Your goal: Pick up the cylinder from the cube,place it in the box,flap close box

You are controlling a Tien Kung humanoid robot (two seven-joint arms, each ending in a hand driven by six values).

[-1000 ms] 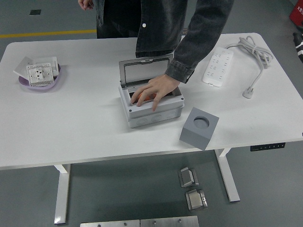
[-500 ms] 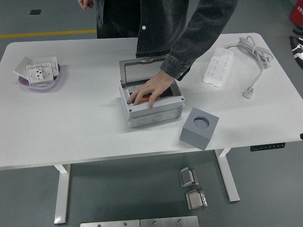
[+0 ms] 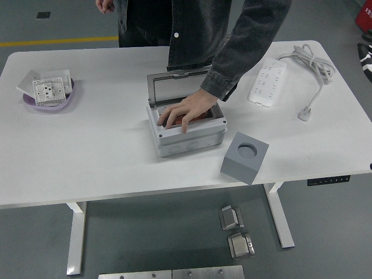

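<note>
Near the left edge of the white table (image 3: 87,145), a purple bowl (image 3: 49,100) holding a white wall socket plate (image 3: 50,91), with another white plate tucked under it. Toward the far right corner, a white power strip (image 3: 267,83), its thick cable (image 3: 311,63) looped beside the right edge and ending in a plug (image 3: 303,114) lying flat on the table. Below the table, on the grey floor, 2 small metal parts (image 3: 237,231) close to the right leg.
</note>
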